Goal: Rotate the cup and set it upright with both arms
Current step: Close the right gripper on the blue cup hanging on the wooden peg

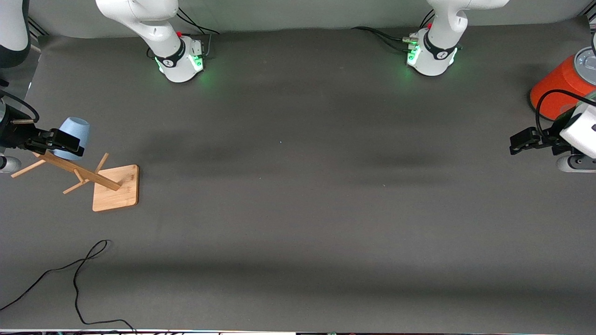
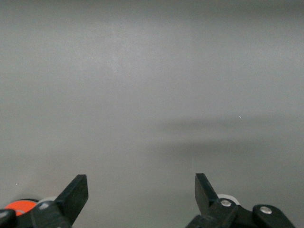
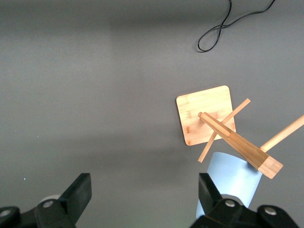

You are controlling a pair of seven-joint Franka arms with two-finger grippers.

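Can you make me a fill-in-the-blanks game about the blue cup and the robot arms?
1. The small pale-blue cup hangs upside down on a peg of the ____ rack.
2. The right gripper sits beside the cup with its fingers ____.
3. The left gripper hangs open near the big ____ can with the grey lid.
4. A thin black ____ curls on the dark grey table, nearer the front camera than the rack.

Missing words: wooden; open; orange; cable

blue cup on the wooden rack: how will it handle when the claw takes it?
The cup looks small and thin, so probably light. Its matte tapered wall may slide toward the narrower base under a squeeze. It hangs inverted on a peg of the rack, so a sideways pull might tip the rack; lifting along the peg seems safer. With no handle and a rounded base, it would likely roll if dropped.
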